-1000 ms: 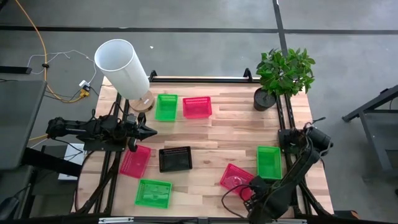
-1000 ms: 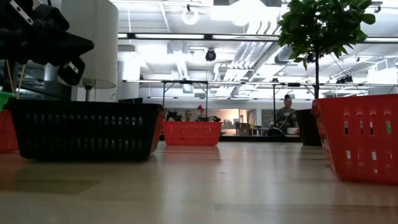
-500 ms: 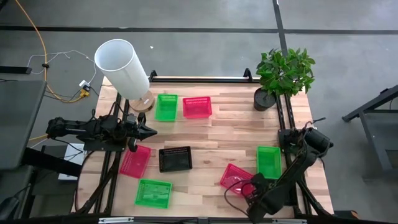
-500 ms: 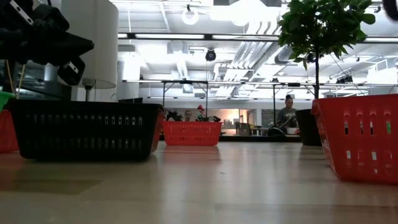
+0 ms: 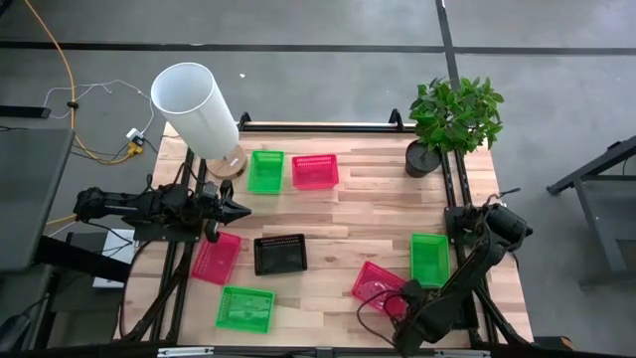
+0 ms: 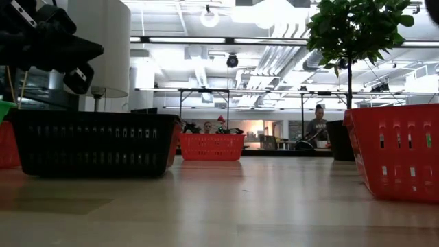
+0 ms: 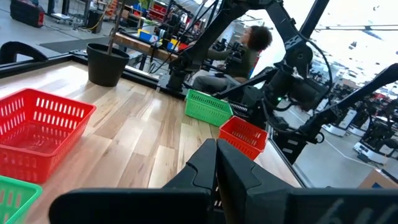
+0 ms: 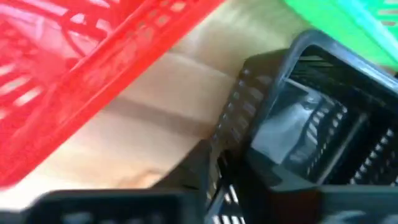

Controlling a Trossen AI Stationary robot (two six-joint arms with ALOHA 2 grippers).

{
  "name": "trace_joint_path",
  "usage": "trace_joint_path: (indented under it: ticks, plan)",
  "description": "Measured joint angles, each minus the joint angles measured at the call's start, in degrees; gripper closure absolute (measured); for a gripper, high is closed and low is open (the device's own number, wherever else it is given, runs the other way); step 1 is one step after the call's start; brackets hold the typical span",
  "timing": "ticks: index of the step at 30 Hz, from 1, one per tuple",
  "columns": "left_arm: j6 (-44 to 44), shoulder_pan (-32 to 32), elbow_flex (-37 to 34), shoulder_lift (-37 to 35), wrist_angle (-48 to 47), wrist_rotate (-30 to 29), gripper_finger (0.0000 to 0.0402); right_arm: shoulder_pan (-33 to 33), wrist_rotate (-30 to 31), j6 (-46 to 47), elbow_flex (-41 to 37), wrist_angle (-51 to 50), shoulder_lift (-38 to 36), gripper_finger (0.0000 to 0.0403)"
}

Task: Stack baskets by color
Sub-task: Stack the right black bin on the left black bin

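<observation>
Worktop (image 5: pixel 368 214), wooden. Left gripper (image 5: pixel 241 210) at the left edge, fingers together, holding nothing, above a pink basket (image 5: pixel 216 258). Front left: green basket (image 5: pixel 245 307). White cylinder (image 5: pixel 196 106) at the back left corner. Back centre: green basket (image 5: pixel 265 171) and pink basket (image 5: pixel 315 171), side by side. Centre: black basket (image 5: pixel 280 255). Front right: pink basket (image 5: pixel 376 284), tilted, with the right gripper (image 5: pixel 401 305) at its near corner; its wrist view shows its fingers closing at the mesh wall of a black basket (image 8: pixel 311 124) beside the pink one. Right: green basket (image 5: pixel 429 259). Back right corner: potted plant (image 5: pixel 452 119).
</observation>
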Motion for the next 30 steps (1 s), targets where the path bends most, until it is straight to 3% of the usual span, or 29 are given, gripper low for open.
trace_joint_path:
  ticks: [2, 9, 15, 18, 22, 26, 30]
  plan:
    - [0.0, 0.0, 0.0, 0.0, 0.0, 0.0, 0.0401, 0.0, -0.4, -1.3, 2.0, -0.5, 0.0, 0.0392]
    - [0.0, 0.0, 0.0, 0.0, 0.0, 0.0, 0.0401, -1.2, -0.2, -9.9, 13.3, -4.0, 0.0, 0.04]
    - [0.0, 0.0, 0.0, 0.0, 0.0, 0.0, 0.0401, -2.6, 1.8, -14.9, 26.1, -14.3, 0.0, 0.0401]
    - [0.0, 0.0, 0.0, 0.0, 0.0, 0.0, 0.0401, -2.9, 7.6, -16.9, 32.5, -20.3, 0.0, 0.0402]
    - [0.0, 0.0, 0.0, 0.0, 0.0, 0.0, 0.0401, -3.6, 21.7, -24.8, 38.8, -23.7, 0.0, 0.0402]
    - [0.0, 0.0, 0.0, 0.0, 0.0, 0.0, 0.0401, -6.4, 34.1, -34.8, 40.8, -21.4, -0.1, 0.0402]
    - [0.0, 0.0, 0.0, 0.0, 0.0, 0.0, 0.0401, -13.0, 37.8, -45.9, 40.4, -12.8, -0.1, 0.0402]
